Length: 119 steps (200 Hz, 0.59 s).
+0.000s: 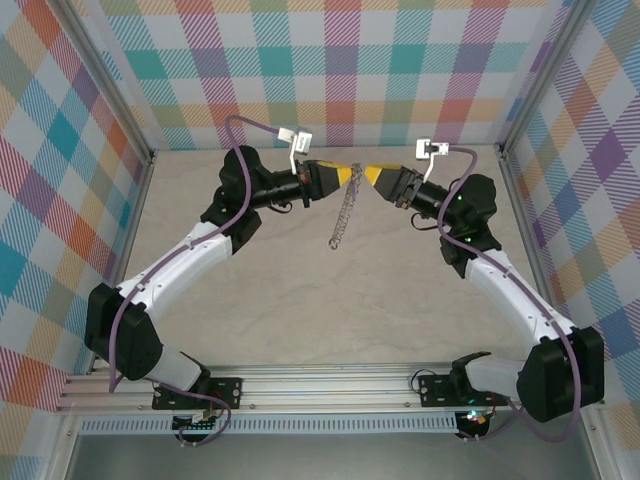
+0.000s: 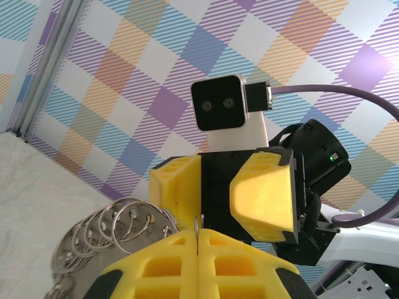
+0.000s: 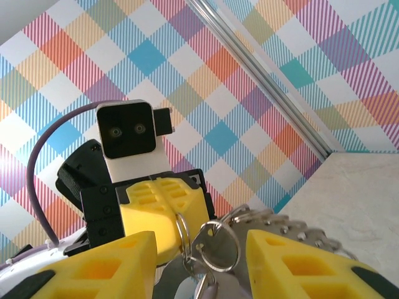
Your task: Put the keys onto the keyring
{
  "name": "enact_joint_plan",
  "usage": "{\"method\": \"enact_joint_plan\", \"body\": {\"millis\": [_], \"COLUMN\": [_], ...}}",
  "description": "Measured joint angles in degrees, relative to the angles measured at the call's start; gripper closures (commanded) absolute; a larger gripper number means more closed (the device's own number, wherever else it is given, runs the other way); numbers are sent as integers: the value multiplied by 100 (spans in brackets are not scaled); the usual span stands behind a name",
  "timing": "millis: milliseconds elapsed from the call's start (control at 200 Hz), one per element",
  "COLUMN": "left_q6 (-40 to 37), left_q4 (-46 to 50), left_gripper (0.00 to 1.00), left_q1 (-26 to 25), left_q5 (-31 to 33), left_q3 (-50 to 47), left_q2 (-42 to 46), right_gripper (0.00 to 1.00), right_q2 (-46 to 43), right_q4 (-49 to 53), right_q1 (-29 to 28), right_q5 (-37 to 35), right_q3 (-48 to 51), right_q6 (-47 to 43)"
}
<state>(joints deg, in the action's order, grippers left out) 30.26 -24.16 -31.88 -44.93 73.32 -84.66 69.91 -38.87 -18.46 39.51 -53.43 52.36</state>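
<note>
Left claw (image 2: pixel 198 233) clamped on keyring (image 1: pixel 345 215), dangling below it — right claw (image 3: pixel 201 243) parted, keyring just beyond fingertips.

The keyring (image 2: pixel 118 227) is bright, polished silver metal, its thin wire rings glinting. The fingers of the left gripper (image 2: pixel 198 240) and the right gripper (image 3: pixel 199 249) are matt yellow plastic moulded with recessed pockets. The table (image 1: pixel 300 300) has a smooth, matt, pale stone-look top, the walls (image 1: pixel 60 150) look like finely striped checked print, and the rail (image 1: pixel 330 385) along its near edge is brushed bare metal.
</note>
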Motion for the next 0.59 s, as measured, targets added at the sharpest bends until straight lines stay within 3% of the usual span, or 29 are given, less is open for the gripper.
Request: {"method": "enact_joint_plan", "body": {"millis": [595], "left_q6": [0], "left_q4": [0], "left_gripper": [100], "left_q1": [-28], "left_q5": [4], "left_q3": [0], "left_q2": [0], "right_gripper": [74], "right_q2": [173], "right_q4": [-264], "right_q1": [-323], "right_q5": [57], "right_q3": [-26], "right_q6": [103]}}
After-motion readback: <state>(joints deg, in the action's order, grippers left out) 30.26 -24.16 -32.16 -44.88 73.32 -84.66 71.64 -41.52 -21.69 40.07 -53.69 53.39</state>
